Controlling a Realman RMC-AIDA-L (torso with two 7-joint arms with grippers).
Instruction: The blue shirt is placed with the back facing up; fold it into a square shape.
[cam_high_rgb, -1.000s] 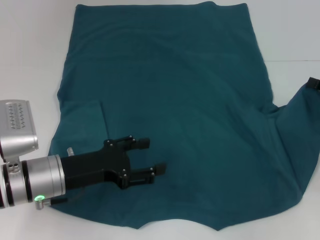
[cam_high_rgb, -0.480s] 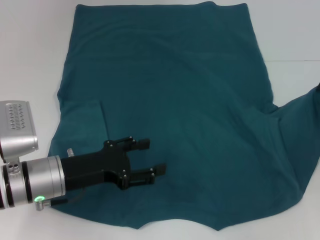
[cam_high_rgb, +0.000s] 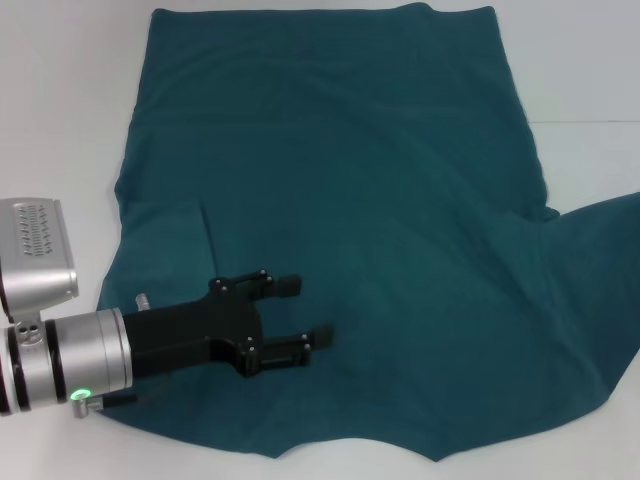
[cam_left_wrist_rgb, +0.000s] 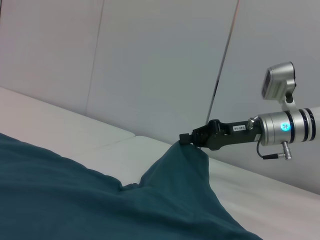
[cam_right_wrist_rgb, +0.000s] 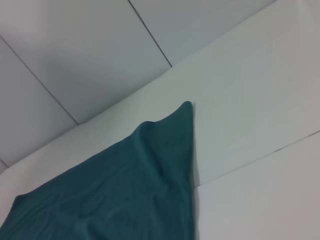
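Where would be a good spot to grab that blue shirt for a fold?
Probably the sleeve. The right pincer has shut on the tip of the blue shirt's right sleeve from the outer side, lifting it to a peak. The left pincer hovers open over flat cloth, with no edge to pinch.

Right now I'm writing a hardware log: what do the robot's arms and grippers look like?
Both match: left gripper and right gripper are black with slim fingers, on silver cylindrical wrists with black bands, a lit ring light, a thin cable, and a silver ribbed camera box.

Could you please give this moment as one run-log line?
blue shirt: flat, right sleeve lifted | right pincer: shut on sleeve | left pincer: open over shirt
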